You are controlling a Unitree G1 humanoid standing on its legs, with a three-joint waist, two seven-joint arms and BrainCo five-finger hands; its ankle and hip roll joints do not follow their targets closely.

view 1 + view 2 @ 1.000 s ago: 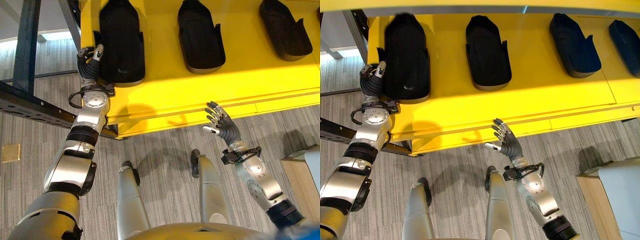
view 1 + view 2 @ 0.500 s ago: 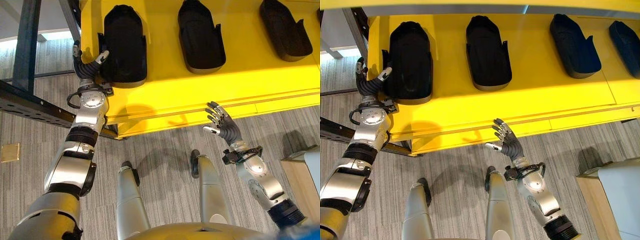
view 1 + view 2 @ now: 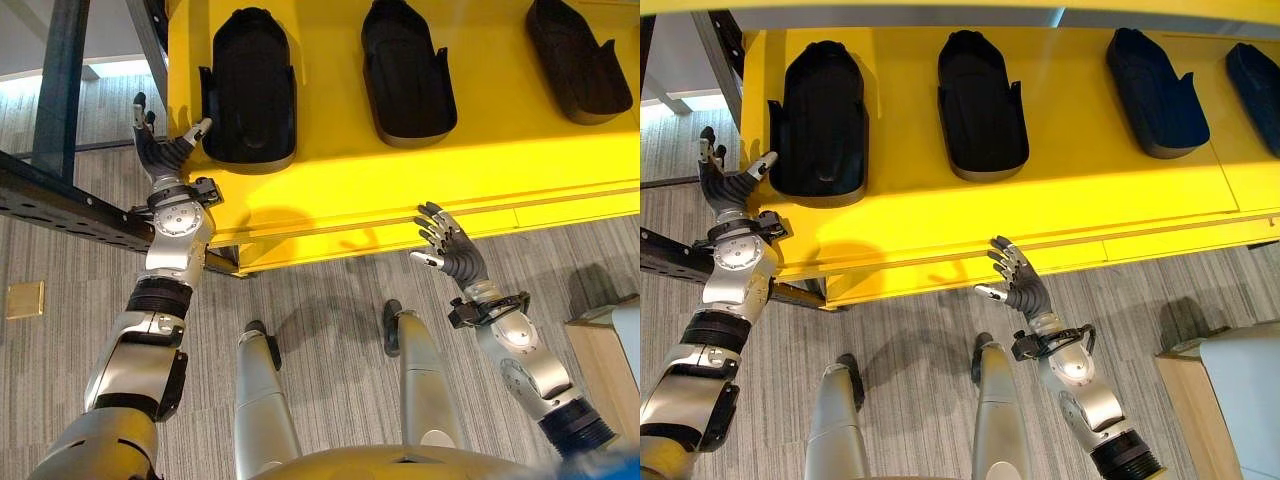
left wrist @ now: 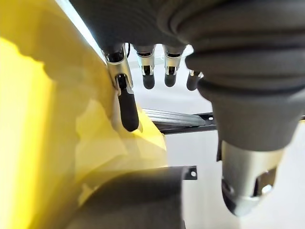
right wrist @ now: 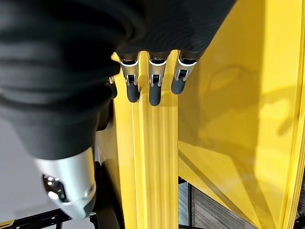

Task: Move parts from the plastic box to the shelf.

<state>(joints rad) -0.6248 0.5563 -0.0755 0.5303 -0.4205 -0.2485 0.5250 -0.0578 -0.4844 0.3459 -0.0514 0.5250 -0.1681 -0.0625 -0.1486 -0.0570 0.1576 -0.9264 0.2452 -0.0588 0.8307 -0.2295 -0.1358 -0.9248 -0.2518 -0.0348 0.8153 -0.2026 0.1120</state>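
Parts: four black moulded pcs lie in a row on the yellow shelf (image 3: 1060,200); leftmost part (image 3: 820,115) sits at the shelf's left end, second part (image 3: 982,105) to its right, third part (image 3: 1155,92) and fourth part (image 3: 1255,80) further right, all apart from each other. Left hand (image 3: 160,150) raised just beside the shelf's left end, next to leftmost part; fingers spread and straight, thumb pointing toward the part, holding nothing. Contact btwn thumb tip and part: cannot tell. Left wrist view shows fingers (image 4: 127,107) extended alongside the yellow surface, dark part blurred below. Right hand (image 3: 450,250) held up in front of the shelf's front edge, fingers straight, slightly fanned, empty; not touching shelf. Dark metal frame (image 3: 60,200) runs beside the left arm, w/ upright post (image 3: 55,80) at far left. Wooden box corner (image 3: 600,350) on carpet floor (image 3: 330,310) at right.
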